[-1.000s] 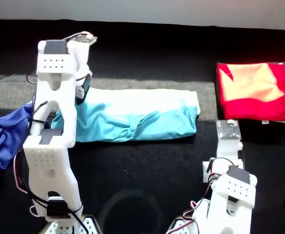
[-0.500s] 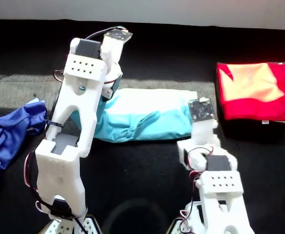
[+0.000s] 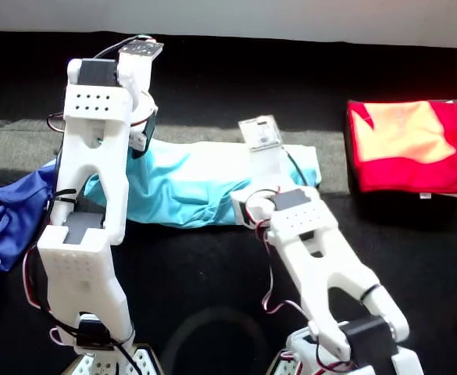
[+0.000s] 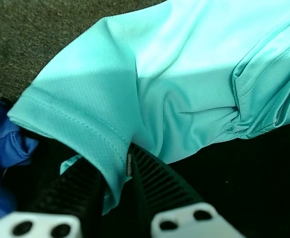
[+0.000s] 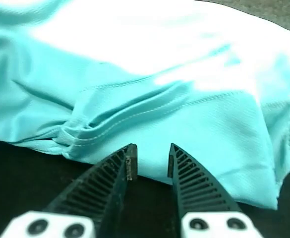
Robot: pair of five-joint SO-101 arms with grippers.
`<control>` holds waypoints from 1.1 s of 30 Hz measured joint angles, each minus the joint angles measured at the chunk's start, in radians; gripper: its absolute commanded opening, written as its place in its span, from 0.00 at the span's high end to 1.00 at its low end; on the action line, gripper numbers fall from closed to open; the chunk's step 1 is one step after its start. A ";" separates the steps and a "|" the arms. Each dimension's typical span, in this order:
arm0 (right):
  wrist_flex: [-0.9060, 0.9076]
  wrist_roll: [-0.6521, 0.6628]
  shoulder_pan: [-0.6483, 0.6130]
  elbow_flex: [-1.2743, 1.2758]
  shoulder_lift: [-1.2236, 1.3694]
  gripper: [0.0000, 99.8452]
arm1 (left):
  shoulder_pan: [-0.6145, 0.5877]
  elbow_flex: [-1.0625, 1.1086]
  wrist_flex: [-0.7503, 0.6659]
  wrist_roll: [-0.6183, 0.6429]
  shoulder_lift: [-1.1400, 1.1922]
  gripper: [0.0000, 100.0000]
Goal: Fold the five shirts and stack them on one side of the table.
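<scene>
A turquoise shirt lies as a long folded band across the middle of the black table. My left gripper is shut on the hem of its left end, and the cloth spreads away from the fingers. My right arm leans over the shirt's right half. My right gripper is open just above the shirt's near edge, with nothing between its fingers. A folded red shirt lies at the right side. A crumpled blue shirt lies at the left edge, close to the left gripper.
A grey strip runs along the back left of the table, behind the shirt. Bare black tabletop lies between the two arm bases at the front. A pale wall borders the far edge.
My right arm has swung from beside the red shirt forward over the turquoise shirt. My left arm carried the shirt's left end to the right, then back out to the left.
</scene>
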 measured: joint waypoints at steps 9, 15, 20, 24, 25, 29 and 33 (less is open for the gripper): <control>0.000 -0.005 -0.052 -0.218 0.305 0.89 | -0.009 0.000 0.000 0.000 0.000 0.99; 0.002 -0.005 -0.052 -0.327 0.390 0.89 | -0.009 0.000 0.000 0.000 0.000 0.99; 0.103 -0.005 -0.032 -0.407 0.384 0.89 | -0.008 0.000 0.000 0.000 0.000 0.99; 0.203 -0.005 0.038 -0.428 0.296 0.89 | 0.025 0.000 0.000 0.000 0.000 0.99; 0.222 -0.005 0.064 -0.428 0.265 0.89 | 0.040 0.000 0.000 0.000 0.000 0.99; 0.299 -0.005 0.183 -0.428 0.130 0.89 | 0.124 0.000 0.000 0.005 0.000 0.99; 0.368 -0.005 0.307 -0.428 -0.003 0.89 | 0.227 0.000 0.000 0.054 0.000 0.99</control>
